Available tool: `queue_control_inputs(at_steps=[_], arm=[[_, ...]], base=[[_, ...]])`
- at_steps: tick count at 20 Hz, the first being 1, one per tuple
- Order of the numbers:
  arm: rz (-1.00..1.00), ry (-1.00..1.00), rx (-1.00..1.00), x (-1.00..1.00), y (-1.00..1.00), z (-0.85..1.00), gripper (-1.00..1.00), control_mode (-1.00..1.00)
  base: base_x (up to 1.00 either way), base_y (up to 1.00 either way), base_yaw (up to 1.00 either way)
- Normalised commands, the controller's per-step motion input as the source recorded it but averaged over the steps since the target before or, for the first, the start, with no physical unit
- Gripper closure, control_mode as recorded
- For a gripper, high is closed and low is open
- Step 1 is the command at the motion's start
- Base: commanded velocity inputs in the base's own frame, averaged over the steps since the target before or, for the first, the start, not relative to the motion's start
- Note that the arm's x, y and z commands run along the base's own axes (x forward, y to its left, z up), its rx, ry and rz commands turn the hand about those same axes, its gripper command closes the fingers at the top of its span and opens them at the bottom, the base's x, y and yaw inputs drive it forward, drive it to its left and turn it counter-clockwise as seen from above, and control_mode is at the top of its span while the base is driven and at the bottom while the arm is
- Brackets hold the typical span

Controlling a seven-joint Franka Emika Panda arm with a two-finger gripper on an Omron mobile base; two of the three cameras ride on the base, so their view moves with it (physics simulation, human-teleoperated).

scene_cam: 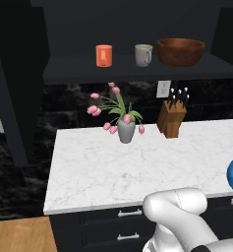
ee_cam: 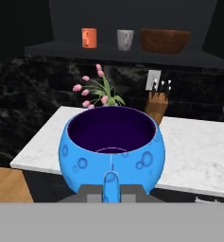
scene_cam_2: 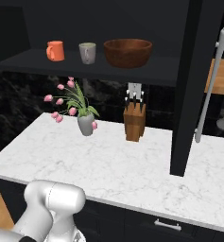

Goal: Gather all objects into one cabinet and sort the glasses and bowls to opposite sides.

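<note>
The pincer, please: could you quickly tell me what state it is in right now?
Pincer: closed, holding the small blue mug by its near rim, in front of the marble counter.

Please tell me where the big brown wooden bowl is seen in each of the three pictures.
Left base view: brown wooden bowl, top right, on the dark shelf.
Right base view: top centre, rightmost thing on the shelf.
Hand view: top right.
Shared landmark: grey mug, directly to its left.
</note>
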Motion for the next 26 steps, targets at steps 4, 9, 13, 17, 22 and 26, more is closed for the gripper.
queue_control_inputs(at_steps=[4,9,13,17,22,26], arm=[[0.01,0.0,-0.02,0.0,0.02,0.29,1.0,-1.0],[0.01,0.0,-0.01,0.0,0.02,0.37,1.0,-1.0],[0.0,0.0,-0.02,0.25,0.02,0.33,1.0,-1.0],[0.0,0.0,0.0,0.78,0.0,0.37,1.0,-1.0],[0.0,0.02,0.0,0.99,0.0,0.25,1.0,-1.0],[0.0,0.02,0.0,0.91,0.0,0.1,1.0,-1.0]], base=[[0.0,0.0,0.0],[0.0,0.0,0.0],[0.0,0.0,0.0],[0.0,0.0,0.0],[0.0,0.0,0.0],[0.0,0.0,0.0]])
